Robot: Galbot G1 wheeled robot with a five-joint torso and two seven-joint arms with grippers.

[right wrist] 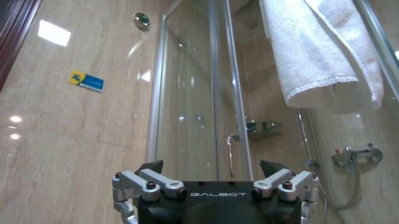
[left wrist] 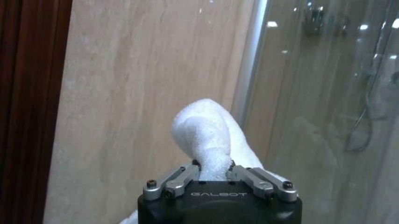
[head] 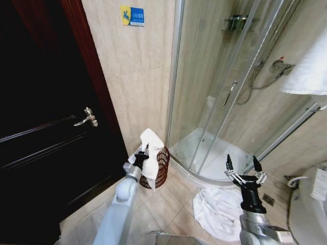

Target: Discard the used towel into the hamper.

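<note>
- Tiled bathroom: beige wall tiles, dark wooden door [head: 46,138] with a metal lever handle [head: 87,118] on the left, glass shower enclosure [head: 225,92] on the right, beige tiled floor [head: 168,204]
- A small blue and yellow sign [head: 132,15] is sitting high on the wall between the door and the shower
- The hamper [head: 159,171] is standing on the floor at the foot of the wall, just beside the shower's curved base, near the door frame
- The left gripper [head: 142,151] is hovering right over the hamper's rim, its fingers [left wrist: 181,175] pinching the used towel [head: 151,153]
- The towel is bunching up above the fingers and hanging down past them over the hamper's opening; can't tell if its lower end is touching the wire
- In the left wrist view the towel [left wrist: 209,140] is sticking up as a white fold between both fingertips, tiled wall behind it
- The right gripper [head: 241,164] is idling in the air well apart from the hamper, in front of the shower base, fingers spread and holding nothing
- A second white towel [head: 217,212] is lying crumpled on the floor below the right gripper, against the shower base edge
- Another white towel [right wrist: 318,51] is hanging high up next to the shower glass
- The right wrist view is showing the shower mixer [right wrist: 352,156] with its hose and a wire shelf [right wrist: 262,128] inside the enclosure
</note>
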